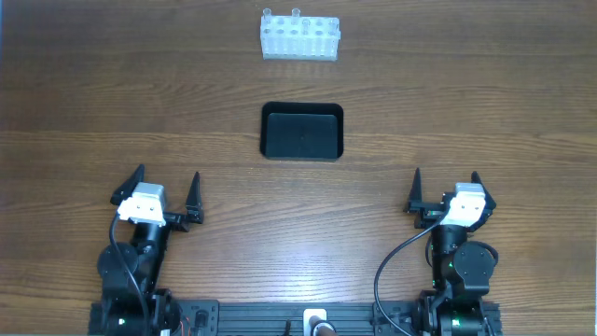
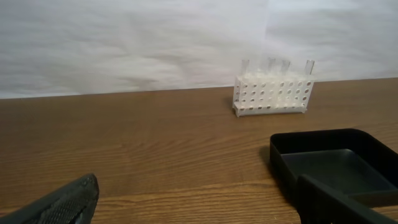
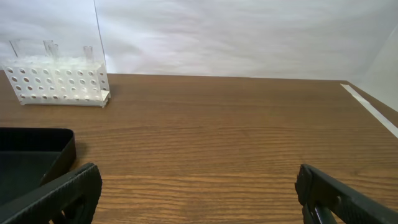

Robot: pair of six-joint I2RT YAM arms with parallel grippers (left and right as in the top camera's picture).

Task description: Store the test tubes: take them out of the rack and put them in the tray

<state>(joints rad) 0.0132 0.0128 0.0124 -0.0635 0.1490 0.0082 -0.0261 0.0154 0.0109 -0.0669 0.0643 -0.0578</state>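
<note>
From above, the white rack [image 1: 299,39] stands at the upper centre of the frame on the brown wooden bench [image 1: 93,103], with clear test tubes [image 1: 296,15] upright in its holes. The black tray [image 1: 302,132] lies just below the rack in the picture, apart from it, near the middle of the frame. The left end effector [image 1: 168,177] sits at the lower left and the right end effector [image 1: 446,177] at the lower right, both well apart from the tray and the rack. Each has its two fingers spread wide and has hold of nothing.

In the left wrist view, the rack is in the upper right of the frame in front of a pale wall [image 2: 124,43], and a few tube tops stick up above it. The tray fills the lower right corner. The arm's own dark fingers [image 2: 62,202] show at the bottom corners, far apart, with bare bench between them.

In the right wrist view, the rack stands at the upper left with tubes rising from it, and one corner of the tray shows at the left edge below it. This arm's fingers [image 3: 342,196] are likewise wide apart over bare wood.
</note>
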